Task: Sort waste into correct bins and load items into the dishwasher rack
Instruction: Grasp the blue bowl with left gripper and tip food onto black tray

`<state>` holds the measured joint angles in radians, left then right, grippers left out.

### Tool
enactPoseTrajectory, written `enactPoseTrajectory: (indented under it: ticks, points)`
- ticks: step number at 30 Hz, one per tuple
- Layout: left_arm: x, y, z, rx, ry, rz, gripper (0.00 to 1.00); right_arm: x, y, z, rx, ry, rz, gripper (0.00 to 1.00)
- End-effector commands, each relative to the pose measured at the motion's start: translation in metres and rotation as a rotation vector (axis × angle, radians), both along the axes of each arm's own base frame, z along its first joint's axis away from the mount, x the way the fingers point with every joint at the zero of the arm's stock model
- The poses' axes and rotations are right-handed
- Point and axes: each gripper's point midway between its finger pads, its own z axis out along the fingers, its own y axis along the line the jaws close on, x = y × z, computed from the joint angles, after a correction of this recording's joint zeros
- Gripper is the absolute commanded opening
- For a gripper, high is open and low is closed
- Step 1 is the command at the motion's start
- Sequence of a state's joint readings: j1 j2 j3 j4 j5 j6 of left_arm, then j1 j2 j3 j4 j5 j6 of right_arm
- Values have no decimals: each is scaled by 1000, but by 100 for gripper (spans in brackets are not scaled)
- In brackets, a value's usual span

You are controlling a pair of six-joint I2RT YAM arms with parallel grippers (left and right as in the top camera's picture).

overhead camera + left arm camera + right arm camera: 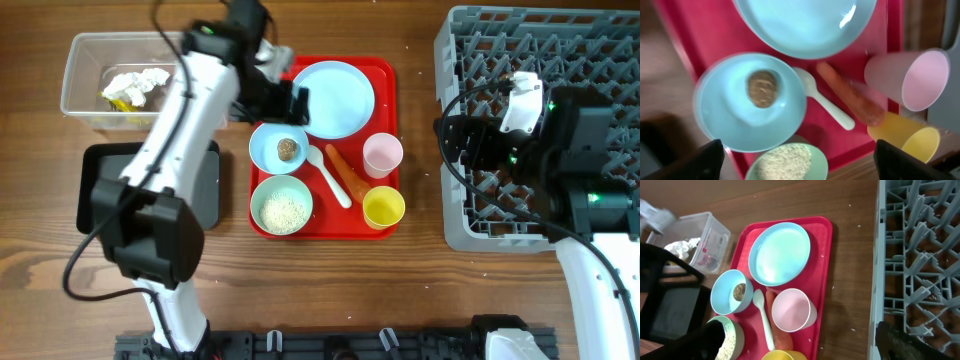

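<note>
Left hand [801, 162], spread and empty, above the bowl [725, 117] holding the brown lump [762, 89] on the red tray [690, 25] (spoon [826, 103] just beside): an off-centre closure could tip the bowl and spill the lump.

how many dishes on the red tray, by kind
plate: 1
bowls: 2
cups: 2
spoon: 1
total: 6
</note>
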<state>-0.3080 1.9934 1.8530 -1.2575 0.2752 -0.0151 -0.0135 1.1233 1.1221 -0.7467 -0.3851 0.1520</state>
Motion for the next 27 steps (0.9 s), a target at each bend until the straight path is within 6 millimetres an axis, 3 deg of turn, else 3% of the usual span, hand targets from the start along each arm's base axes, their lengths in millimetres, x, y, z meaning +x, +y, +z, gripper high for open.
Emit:
enactPoseTrajectory:
  ticks: [1, 5, 8, 11, 13, 17, 21, 23, 25, 27]
  points:
    - [-22, -21, -52, 99, 30, -8, 87, 5, 4, -6, -3, 22, 30, 100]
    - [-27, -36, -107, 125, -45, -19, 72, 9, 4, -17, -1, 60, 29, 100]
    - [-26, -30, -123, 160, -75, -14, 68, 9, 4, -19, -1, 69, 28, 100]
    - [-24, -27, -131, 170, -104, -8, 57, 8, 4, -20, 0, 73, 28, 100]
    - [-22, -28, -131, 169, -111, -7, 33, 7, 4, -21, 0, 77, 28, 100]
    - [-22, -28, -130, 168, -110, -2, 7, 7, 4, -21, 0, 80, 28, 100]
    - [-13, -35, -102, 138, -120, 29, 4, 7, 4, -21, 0, 81, 28, 99]
    - [-3, -40, -72, 109, -164, 49, 4, 7, 4, -21, 0, 81, 28, 100]
    - [3, -42, -29, 72, -224, 72, 4, 7, 4, -21, -1, 81, 28, 100]
    - [-5, -30, -1, 56, -226, 132, 4, 7, 4, -21, -2, 80, 30, 100]
